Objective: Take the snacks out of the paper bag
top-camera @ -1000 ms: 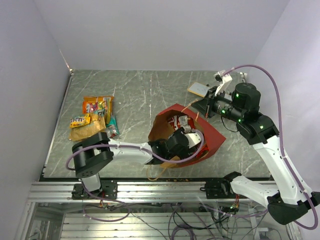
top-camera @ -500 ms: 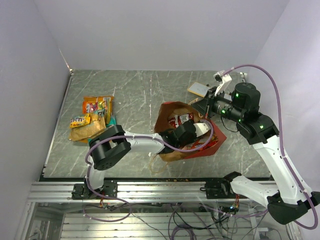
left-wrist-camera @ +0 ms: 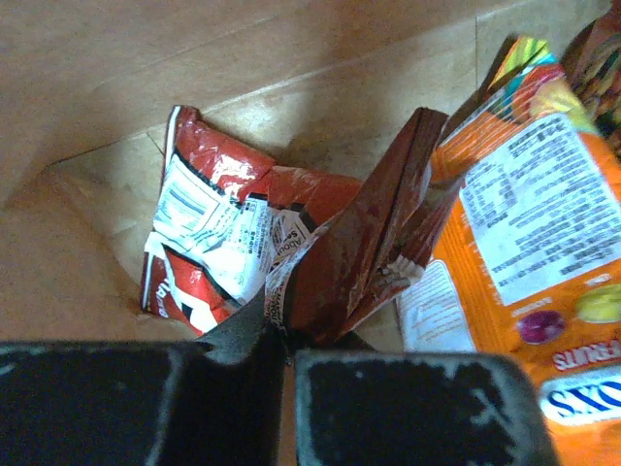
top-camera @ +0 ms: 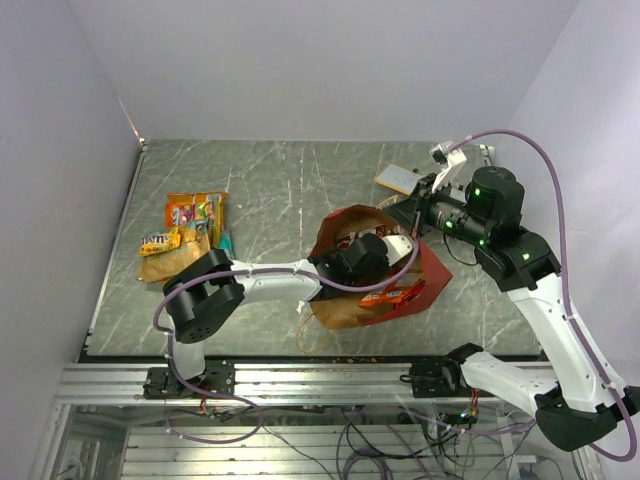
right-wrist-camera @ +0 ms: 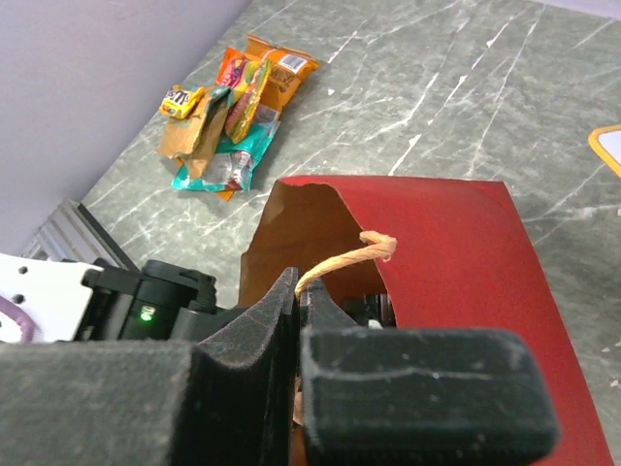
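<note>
Inside the paper bag (left-wrist-camera: 194, 58), the left claw (left-wrist-camera: 283, 342) is closed on a crumpled fold of a dark-red packet (left-wrist-camera: 364, 248) just ahead of its tips. An orange packet (left-wrist-camera: 524, 214) is pressed against it to the claw's right. So thin a pinch may be lost on lifting. The right claw (right-wrist-camera: 296, 291) is clamped on the bag's tan handle (right-wrist-camera: 349, 254); were that slipped, the mouth could collapse.

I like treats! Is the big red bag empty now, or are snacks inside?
Not empty. Inside the paper bag, the left wrist view shows a dark-red packet and an orange packet lying on its brown floor.
</note>
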